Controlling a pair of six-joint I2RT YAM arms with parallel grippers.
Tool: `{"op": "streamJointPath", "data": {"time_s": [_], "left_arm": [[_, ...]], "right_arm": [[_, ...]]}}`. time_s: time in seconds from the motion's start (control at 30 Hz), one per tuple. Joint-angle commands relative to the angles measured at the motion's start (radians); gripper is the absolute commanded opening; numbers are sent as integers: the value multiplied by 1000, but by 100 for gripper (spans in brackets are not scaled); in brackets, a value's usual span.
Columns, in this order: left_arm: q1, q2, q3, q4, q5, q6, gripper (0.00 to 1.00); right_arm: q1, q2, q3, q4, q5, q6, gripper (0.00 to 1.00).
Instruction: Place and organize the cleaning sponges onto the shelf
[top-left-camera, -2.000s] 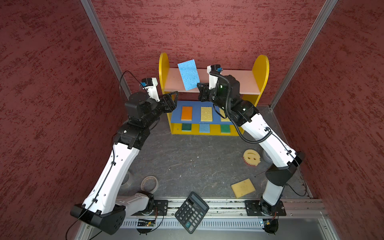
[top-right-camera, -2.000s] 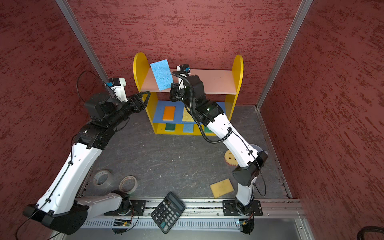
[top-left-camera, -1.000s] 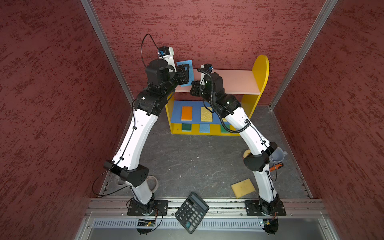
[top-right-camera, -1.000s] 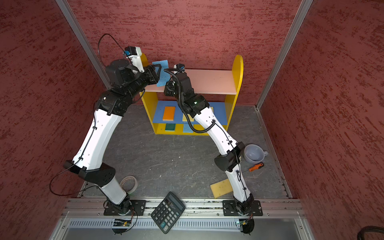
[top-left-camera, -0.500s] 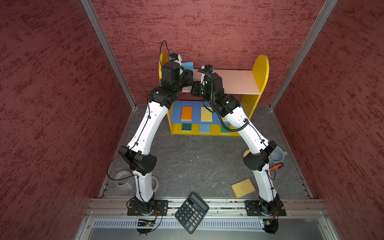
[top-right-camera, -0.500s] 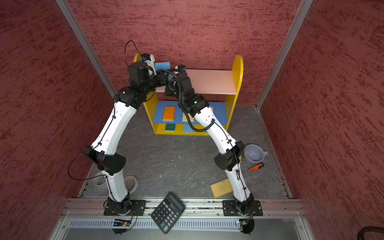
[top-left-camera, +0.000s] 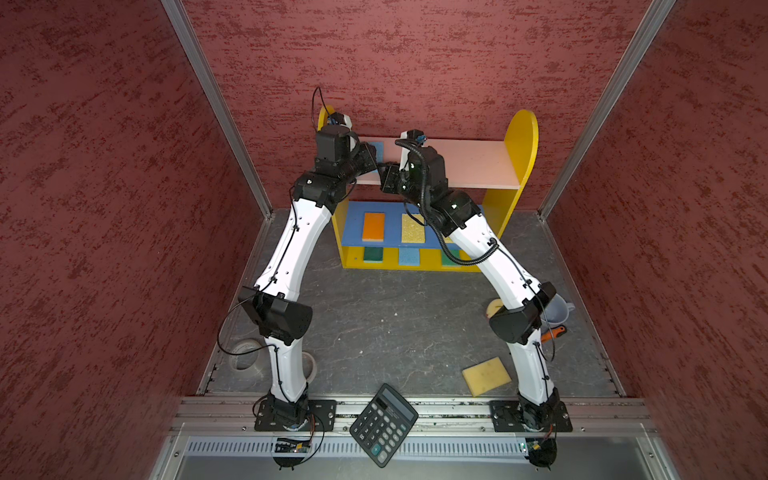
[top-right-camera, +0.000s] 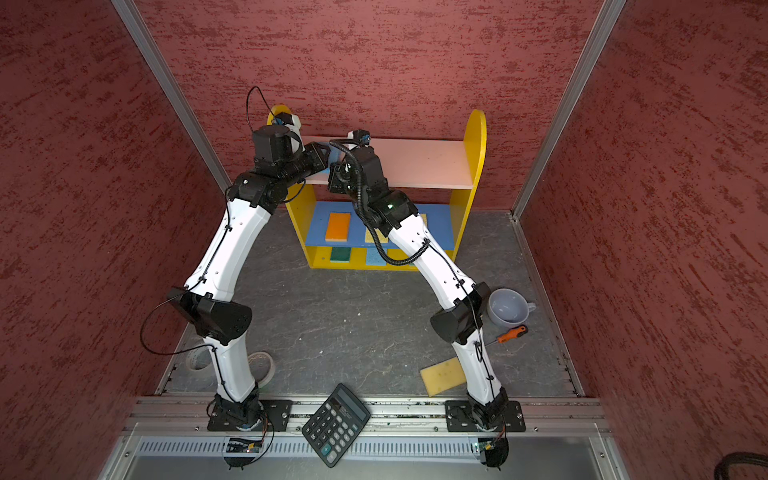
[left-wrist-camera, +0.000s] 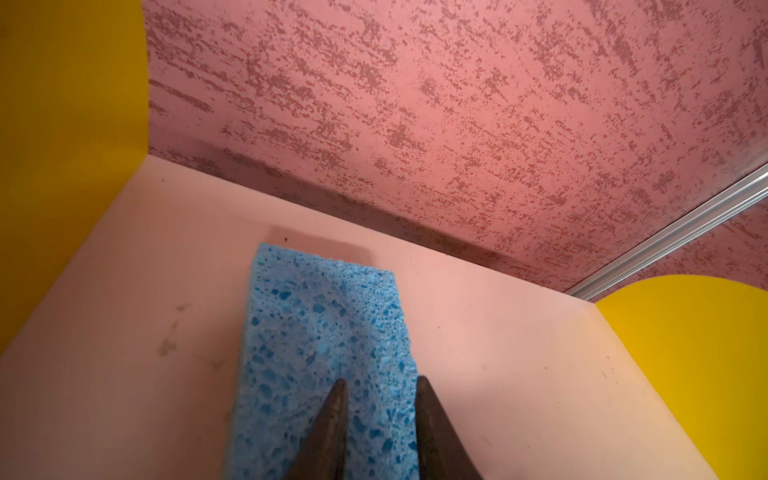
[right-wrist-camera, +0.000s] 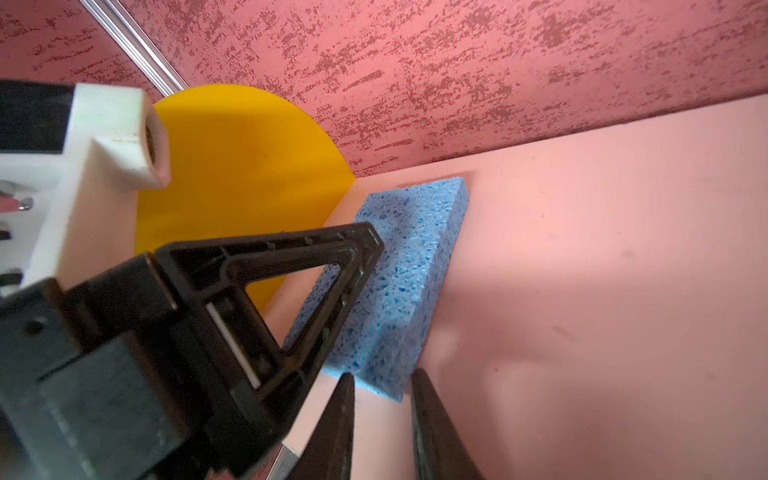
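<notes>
Blue sponge (left-wrist-camera: 324, 332) lies flat on the pink top board (left-wrist-camera: 519, 353) of the shelf (top-left-camera: 521, 141), toward the end that sits on the left in both top views. It is near the yellow side panel (right-wrist-camera: 232, 166), with a strip of bare board between them. Over the sponge's top face reaches the left gripper (left-wrist-camera: 378, 386), its two dark fingertips a narrow gap apart. Blue foam shows through that gap and on either side, so it seems to rest on or hover over the sponge rather than clamp it; whether it presses down cannot be told. From the other side comes the right gripper (right-wrist-camera: 382, 378), its jaws also narrowly parted and empty, with the sponge's near corner just beyond the tips. Lower down, an orange sponge (top-left-camera: 373, 226) and a yellow sponge (top-left-camera: 412, 228) lie on the blue middle board (top-left-camera: 353, 208). A green sponge (top-left-camera: 374, 254) and a second blue sponge (top-left-camera: 409, 256) sit on the bottom tier, and the right arm hides the rest. On the floor (top-left-camera: 395, 324) a loose yellow sponge (top-left-camera: 486, 376) lies by the right arm's base, and a round cream sponge (top-left-camera: 493, 307) peeks out behind that arm's elbow. The step in hand looks like settling the blue sponge on the top tier. Next, both grippers, which are close together, would need to back away without dragging the soft foam or knocking each other, before one reaches for a sponge on the floor.
</notes>
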Motion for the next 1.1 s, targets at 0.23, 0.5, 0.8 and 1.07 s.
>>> {"op": "streamJointPath", "data": {"time_s": [0.23, 0.5, 0.8, 1.07], "left_arm": [[3, -76, -22, 41, 114, -60, 30], [-15, -163, -25, 48, 141, -37, 33], [-31, -359, -250, 3, 176, -13, 32], [-216, -667, -804, 114, 116, 25, 33]], "right_arm": [[-18, -101, -28, -3, -5, -40, 37], [-18, -248, -184, 44, -32, -74, 40], [-18, -599, -677, 110, 60, -149, 36], [-17, -934, -1216, 9, 186, -60, 38]]}}
